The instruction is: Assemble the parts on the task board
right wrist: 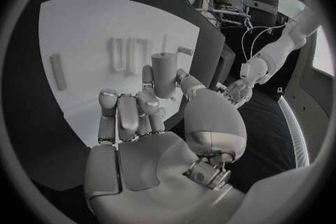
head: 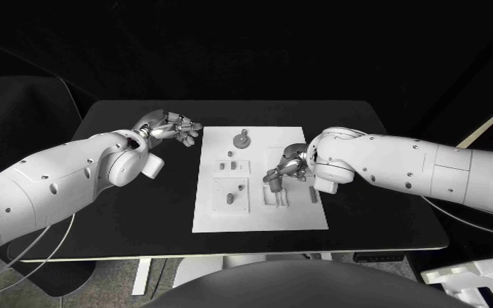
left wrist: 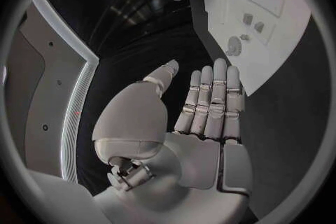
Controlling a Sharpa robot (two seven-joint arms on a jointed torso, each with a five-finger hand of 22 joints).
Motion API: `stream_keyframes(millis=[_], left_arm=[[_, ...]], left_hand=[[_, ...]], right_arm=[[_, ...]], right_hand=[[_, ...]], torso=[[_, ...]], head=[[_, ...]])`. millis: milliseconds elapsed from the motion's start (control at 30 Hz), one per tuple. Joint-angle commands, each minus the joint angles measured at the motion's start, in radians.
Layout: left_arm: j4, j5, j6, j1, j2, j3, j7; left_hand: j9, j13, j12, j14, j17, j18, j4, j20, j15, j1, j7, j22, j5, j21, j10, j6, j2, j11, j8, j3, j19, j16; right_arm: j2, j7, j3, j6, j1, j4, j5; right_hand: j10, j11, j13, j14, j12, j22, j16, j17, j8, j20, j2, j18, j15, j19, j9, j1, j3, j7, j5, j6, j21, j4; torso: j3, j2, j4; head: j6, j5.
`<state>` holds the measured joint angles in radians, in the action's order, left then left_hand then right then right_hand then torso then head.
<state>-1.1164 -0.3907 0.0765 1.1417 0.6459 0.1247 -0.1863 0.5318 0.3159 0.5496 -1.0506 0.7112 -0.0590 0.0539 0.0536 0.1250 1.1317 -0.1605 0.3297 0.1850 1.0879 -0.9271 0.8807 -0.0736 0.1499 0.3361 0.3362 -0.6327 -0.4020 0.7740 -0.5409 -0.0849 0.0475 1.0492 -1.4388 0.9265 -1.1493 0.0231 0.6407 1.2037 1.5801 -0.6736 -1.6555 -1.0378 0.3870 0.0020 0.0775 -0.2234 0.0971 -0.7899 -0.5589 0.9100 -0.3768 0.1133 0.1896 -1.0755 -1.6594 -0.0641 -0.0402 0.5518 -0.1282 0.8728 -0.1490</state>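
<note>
Both hands are on my screens, and I start with the right hand point(head: 286, 172), which hangs over the right half of the task board point(head: 261, 219). From its wrist camera I see the right hand point(right wrist: 150, 123) pinching a small cylinder-shaped part point(right wrist: 164, 75) between the thumb and a finger, upright, with the other fingers curled beside it; so that hand is clamped on the part. Beyond it on the board lie a group of upright slot pieces point(right wrist: 129, 55) and one separate bar point(right wrist: 58, 71) further off. From the head camera the same hand sits just above the slot fixtures point(head: 276, 195) on the board's near right, and I cannot tell whether the held part touches them. My left hand point(head: 172, 129) hovers off the board's far left corner, over the black table point(head: 144, 215), not touching the plate. On its own wrist camera the left hand point(left wrist: 203, 109) has its fingers straight and side by side, the thumb standing apart, and nothing in the palm, so I read it as apart and holding nothing. On the board's left half I see two raised square plates point(head: 231, 194) carrying small parts, and at the far middle a round piece point(head: 241, 138). The board itself lies flat in the middle of the table, between the two arms.
</note>
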Motion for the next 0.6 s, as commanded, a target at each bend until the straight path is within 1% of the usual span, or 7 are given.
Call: stream_keyframes(millis=[33,100,133,167,300,500,600], left_arm=[[-0.002,-0.001,-0.012,0.001,-0.001,-0.001,-0.004],[-0.002,-0.001,-0.014,0.001,0.0,-0.001,-0.003],[-0.002,-0.001,-0.014,0.001,0.001,-0.001,-0.003],[-0.002,-0.001,-0.014,0.001,0.001,-0.001,-0.003],[-0.002,-0.001,-0.015,0.001,0.0,-0.001,-0.003],[-0.002,-0.001,-0.016,0.001,0.0,-0.001,-0.004],[0.0,-0.001,-0.016,0.001,-0.001,-0.001,-0.004]], left_hand=[[0.002,0.001,-0.006,-0.004,0.001,-0.016,-0.008,0.0,0.0,-0.01,0.001,0.002,0.002,0.005,-0.007,0.004,0.001,0.0,0.005,0.0,-0.008,0.004],[0.002,0.001,-0.006,-0.004,0.001,-0.016,-0.008,0.0,0.0,-0.01,0.001,0.002,0.002,0.005,-0.007,0.004,0.001,0.0,0.005,0.0,-0.008,0.004],[0.002,0.001,-0.006,-0.004,0.001,-0.016,-0.008,0.0,0.0,-0.01,0.001,0.002,0.002,0.005,-0.007,0.004,0.001,0.0,0.005,0.0,-0.008,0.004],[0.002,0.001,-0.007,-0.004,0.001,-0.016,-0.008,0.0,0.0,-0.01,0.001,0.002,0.002,0.005,-0.007,0.004,0.001,0.0,0.005,0.0,-0.008,0.004],[0.001,0.001,-0.007,-0.004,0.001,-0.016,-0.008,0.0,0.0,-0.01,0.001,0.002,0.002,0.005,-0.007,0.004,0.001,0.0,0.005,0.0,-0.008,0.004],[0.001,0.001,-0.007,-0.004,0.001,-0.016,-0.008,0.0,0.0,-0.01,0.001,0.002,0.002,0.005,-0.007,0.004,0.001,0.0,0.005,0.0,-0.008,0.004],[0.001,0.001,-0.007,-0.004,0.001,-0.016,-0.008,0.0,0.0,-0.01,0.001,0.002,0.002,0.005,-0.007,0.004,0.001,0.0,0.005,0.0,-0.007,0.004]], right_arm=[[-0.007,-0.007,-0.017,0.019,-0.002,0.004,-0.04],[-0.014,-0.001,-0.026,0.025,-0.002,0.006,-0.004],[-0.02,0.005,-0.029,0.03,-0.004,0.005,0.051],[-0.022,0.007,-0.03,0.03,-0.007,0.002,0.079],[-0.03,0.008,-0.031,0.028,-0.009,0.005,0.094],[-0.045,0.007,-0.031,0.015,-0.009,0.023,0.116],[-0.058,0.007,-0.031,0.02,-0.009,0.039,0.118]], right_hand=[[-0.008,-0.002,0.001,0.001,-0.004,-0.002,-0.081,0.001,0.006,0.001,-0.076,-0.01,0.009,-0.005,0.0,0.072,-0.06,0.014,0.002,-0.023,-0.14,-0.049],[-0.008,-0.002,0.001,0.001,-0.004,-0.002,-0.081,0.001,0.005,0.001,-0.076,-0.01,0.008,-0.005,0.0,0.07,-0.06,0.015,0.002,-0.023,-0.14,-0.048],[-0.008,-0.002,0.001,0.001,-0.004,-0.002,-0.081,0.001,0.005,0.002,-0.074,-0.01,0.008,-0.006,0.001,0.067,-0.061,0.015,0.002,-0.023,-0.14,-0.046],[-0.008,-0.002,0.001,0.001,-0.005,-0.002,-0.081,0.001,0.004,0.002,-0.074,-0.01,0.008,-0.006,0.001,0.067,-0.061,0.015,0.002,-0.023,-0.14,-0.046],[-0.008,-0.003,0.001,0.001,-0.006,-0.003,-0.081,0.002,0.002,0.004,-0.065,-0.009,0.008,-0.006,0.002,0.057,-0.062,0.015,0.001,-0.022,-0.14,-0.041],[-0.008,-0.003,0.001,0.001,-0.006,-0.004,-0.081,0.002,0.002,0.004,-0.064,-0.009,0.007,-0.006,0.002,0.055,-0.062,0.016,0.001,-0.022,-0.14,-0.04],[-0.008,-0.003,0.001,0.001,-0.007,-0.004,-0.081,0.002,0.002,0.004,-0.063,-0.009,0.007,-0.006,0.003,0.054,-0.062,0.016,0.001,-0.022,-0.14,-0.04]], torso=[[-0.0002,0.001,-0.0011],[-0.0004,0.001,-0.0011],[-0.0004,0.001,-0.0008],[-0.0005,0.001,-0.0009],[0.0003,0.0,-0.0005],[0.0012,0.001,0.0003],[0.0015,0.001,0.0005]], head=[[0.0,0.001],[0.0,0.003],[0.0,0.003],[0.0,0.003],[0.0,0.005],[0.0,0.005],[0.0,0.005]])
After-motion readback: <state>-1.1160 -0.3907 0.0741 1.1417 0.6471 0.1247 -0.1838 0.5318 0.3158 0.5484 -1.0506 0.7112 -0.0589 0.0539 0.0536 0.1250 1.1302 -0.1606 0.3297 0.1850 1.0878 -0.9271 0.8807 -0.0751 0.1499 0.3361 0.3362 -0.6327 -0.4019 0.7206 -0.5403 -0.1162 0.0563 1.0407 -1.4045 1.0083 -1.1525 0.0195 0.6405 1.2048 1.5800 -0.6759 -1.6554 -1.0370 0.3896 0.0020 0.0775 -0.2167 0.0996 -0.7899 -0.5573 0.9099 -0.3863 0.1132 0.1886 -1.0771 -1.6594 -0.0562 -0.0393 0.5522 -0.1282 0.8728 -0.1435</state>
